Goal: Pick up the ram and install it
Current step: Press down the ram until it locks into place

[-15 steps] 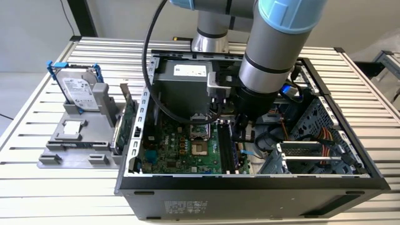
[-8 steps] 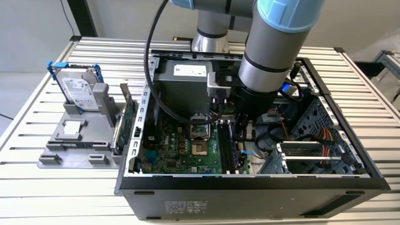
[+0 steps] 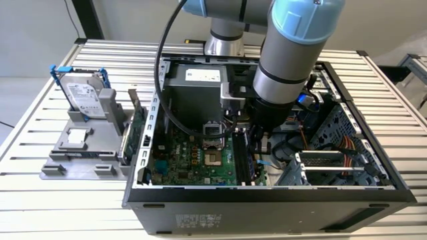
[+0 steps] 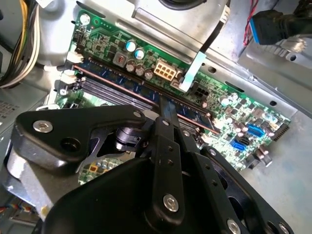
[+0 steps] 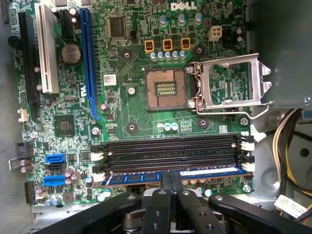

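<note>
Down inside the open computer case, the hand pinches the ram at mid-length, holding it along the outermost memory slot, seemingly to press it in evenly.

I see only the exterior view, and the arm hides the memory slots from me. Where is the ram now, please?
Observer: In the first wrist view the ram lies along the slot farthest from the processor socket.
Operator: Does the hand hold it?
Observer: Yes, the hand is closed on its middle.
Operator: Are the other slots occupied?
Observer: No, the three black slots beside it are empty.
</note>
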### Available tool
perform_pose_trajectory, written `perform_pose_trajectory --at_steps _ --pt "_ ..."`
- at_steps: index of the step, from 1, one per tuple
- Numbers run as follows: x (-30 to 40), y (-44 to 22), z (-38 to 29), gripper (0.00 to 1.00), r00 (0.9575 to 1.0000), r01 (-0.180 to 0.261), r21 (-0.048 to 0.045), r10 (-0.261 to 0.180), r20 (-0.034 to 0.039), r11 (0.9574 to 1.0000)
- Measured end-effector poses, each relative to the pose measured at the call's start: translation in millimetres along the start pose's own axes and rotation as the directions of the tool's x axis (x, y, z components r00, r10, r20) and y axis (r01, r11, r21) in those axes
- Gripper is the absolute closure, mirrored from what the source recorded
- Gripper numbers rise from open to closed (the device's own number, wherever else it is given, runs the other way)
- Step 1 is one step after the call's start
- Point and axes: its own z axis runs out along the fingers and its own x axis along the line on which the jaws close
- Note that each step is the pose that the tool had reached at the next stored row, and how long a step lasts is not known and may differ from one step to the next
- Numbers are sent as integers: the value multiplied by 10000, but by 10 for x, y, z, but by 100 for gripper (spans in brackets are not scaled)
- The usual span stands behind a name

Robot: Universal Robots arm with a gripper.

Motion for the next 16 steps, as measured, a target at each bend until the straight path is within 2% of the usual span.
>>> perform_pose_trajectory --at_steps 5,16 --pt "0 0 4 100 10000 -1 0 1 -1 10000" --pt "-1 -1 61 100 10000 0 -1 0 -1 10000"
